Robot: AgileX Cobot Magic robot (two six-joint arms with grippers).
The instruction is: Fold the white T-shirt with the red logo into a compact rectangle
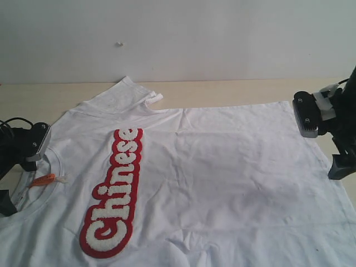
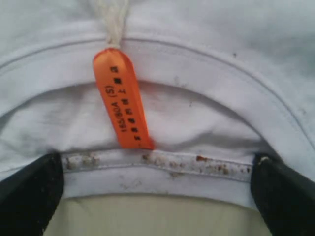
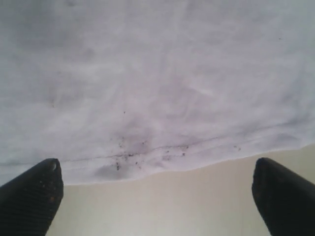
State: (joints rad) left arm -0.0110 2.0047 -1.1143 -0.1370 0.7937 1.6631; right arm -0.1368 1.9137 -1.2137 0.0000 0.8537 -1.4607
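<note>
The white T-shirt [image 1: 222,167] lies spread flat on the table, collar to the left and hem to the right. Across its chest runs the red logo [image 1: 114,194], spelling "Chinese" in white letters. My left gripper [image 1: 22,178] is open at the neck. In the left wrist view the ribbed collar [image 2: 157,169] lies between its spread fingers [image 2: 29,191], just below the orange neck tag [image 2: 123,103]. My right gripper [image 1: 324,142] is open at the hem. The smudged hem edge [image 3: 147,157] lies just ahead of its fingers [image 3: 29,196], with bare table between them.
The beige table [image 1: 233,92] shows behind the shirt and along the right edge. A white wall [image 1: 178,33] rises at the back. The far sleeve [image 1: 136,92] is bunched near the table's back. The shirt's near part runs out of view.
</note>
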